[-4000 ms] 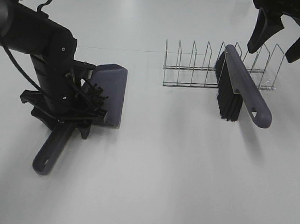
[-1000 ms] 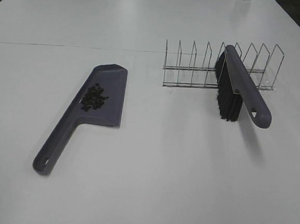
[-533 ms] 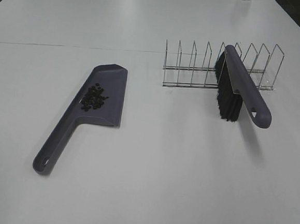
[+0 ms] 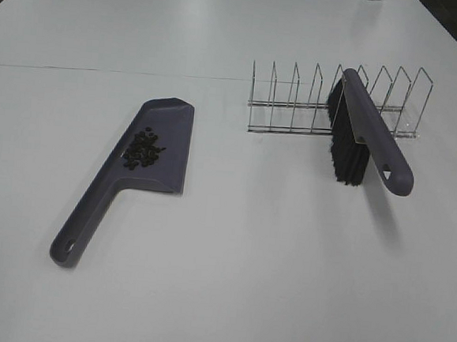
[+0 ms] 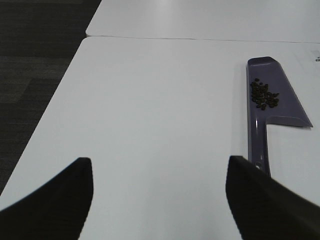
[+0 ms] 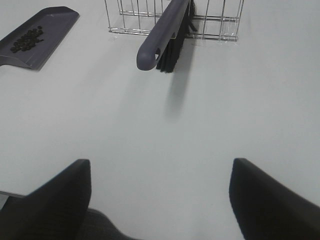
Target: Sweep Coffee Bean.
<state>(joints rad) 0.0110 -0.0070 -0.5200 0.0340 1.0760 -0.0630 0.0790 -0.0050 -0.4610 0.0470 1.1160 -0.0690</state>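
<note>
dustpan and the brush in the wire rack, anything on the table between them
Nothing: between the dustpan and the brush lies only bare white table, shown in the exterior high view.

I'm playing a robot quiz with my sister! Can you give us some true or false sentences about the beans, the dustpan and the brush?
1. The coffee beans lie in the dustpan. True.
2. The brush lies flat on the table, far from the wire rack. False: it leans in the wire rack, handle sticking out.
3. The left end effector is holding the dustpan's handle. False: it is open and apart from the dustpan.
4. The right end effector is open and holds nothing. True.
5. Beans are scattered all over the white table. False: none show outside the dustpan.
</note>
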